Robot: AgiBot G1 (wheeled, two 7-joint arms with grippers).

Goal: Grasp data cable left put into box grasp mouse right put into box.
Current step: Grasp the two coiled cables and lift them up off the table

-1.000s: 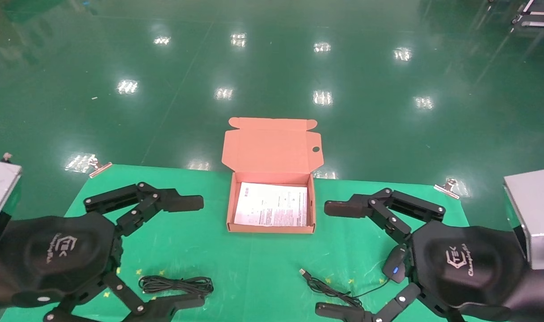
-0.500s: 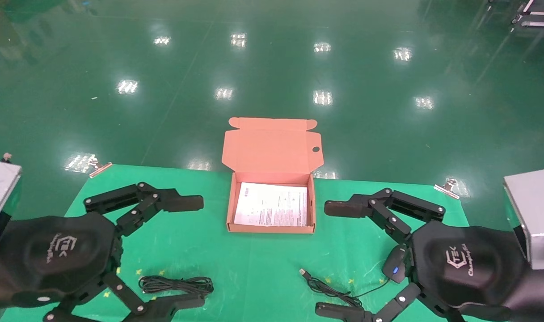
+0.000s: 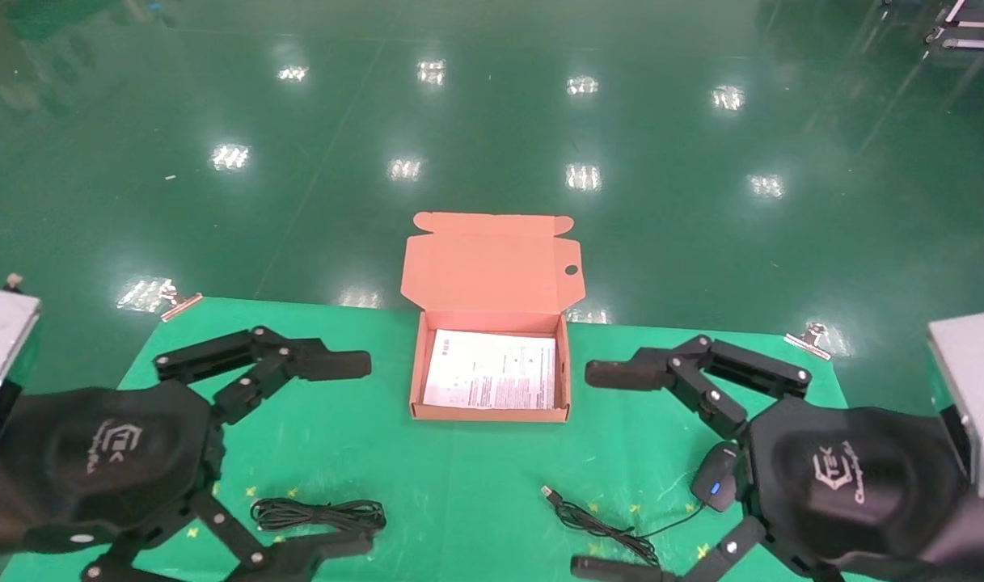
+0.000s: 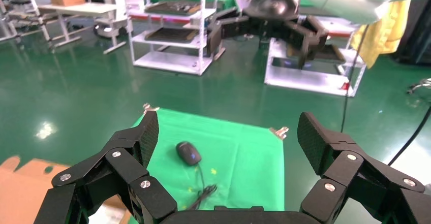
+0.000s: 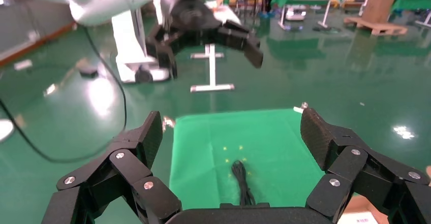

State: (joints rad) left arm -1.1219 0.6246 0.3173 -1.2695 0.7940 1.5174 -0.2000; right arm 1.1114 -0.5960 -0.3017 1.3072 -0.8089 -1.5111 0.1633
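On the green mat (image 3: 459, 477) the salmon box (image 3: 490, 414) sits open at the middle of the far edge, its flap lid standing up behind it and a white printed sheet (image 3: 492, 370) lining the bottom. My left gripper (image 3: 342, 453) hangs with its fingers spread wide above the near left part of the mat, and the data cable (image 3: 318, 514) lies coiled on the mat far below them, untouched. My right gripper (image 3: 605, 469) is likewise wide open on the right, holding nothing, with the mouse (image 3: 716, 477) on the mat far below it and the mouse's cord (image 3: 601, 521) trailing toward the near edge.
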